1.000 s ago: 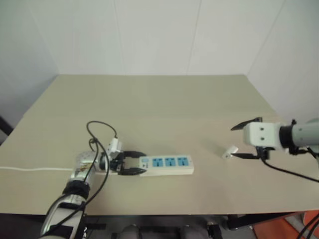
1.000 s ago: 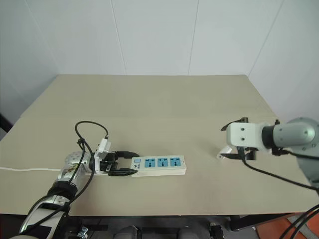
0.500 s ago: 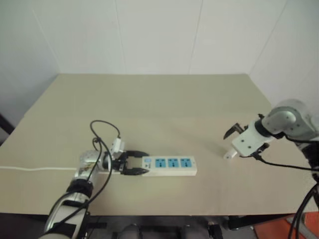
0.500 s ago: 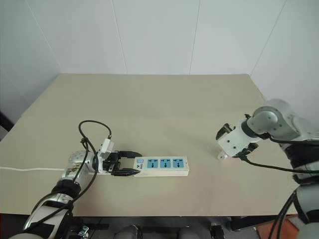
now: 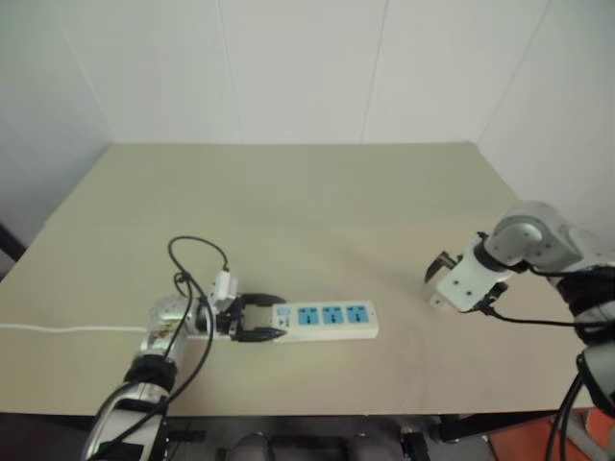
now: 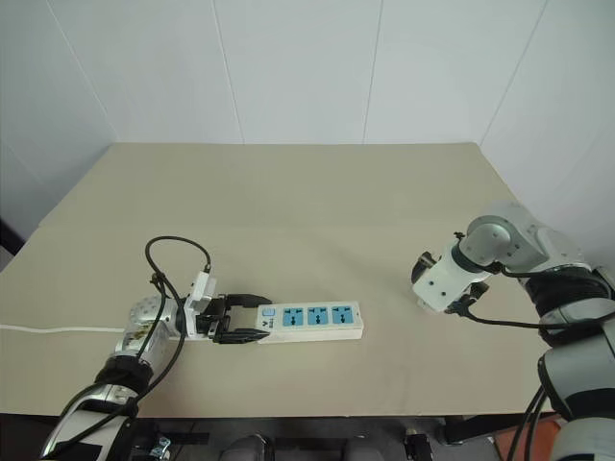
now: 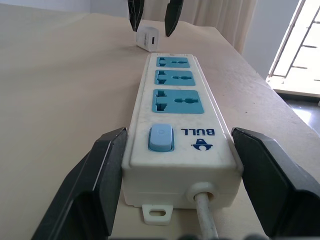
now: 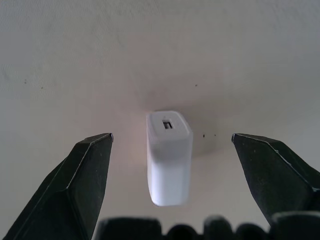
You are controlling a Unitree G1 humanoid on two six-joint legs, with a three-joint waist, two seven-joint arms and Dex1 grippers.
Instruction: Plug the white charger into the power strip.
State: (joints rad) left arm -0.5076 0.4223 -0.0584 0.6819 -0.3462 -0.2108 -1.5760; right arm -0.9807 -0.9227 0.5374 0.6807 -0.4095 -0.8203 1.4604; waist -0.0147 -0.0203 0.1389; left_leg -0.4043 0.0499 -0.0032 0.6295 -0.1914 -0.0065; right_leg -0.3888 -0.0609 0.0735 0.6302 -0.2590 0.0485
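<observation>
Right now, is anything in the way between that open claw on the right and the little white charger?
Nothing visible. The right end effector hangs open over the white charger, which lies between its fingers on the bare table.

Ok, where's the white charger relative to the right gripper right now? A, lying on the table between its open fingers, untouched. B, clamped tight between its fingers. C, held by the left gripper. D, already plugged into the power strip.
A: in the right wrist view the white charger lies on the table, with clear gaps to both spread fingers of the right gripper.
</observation>
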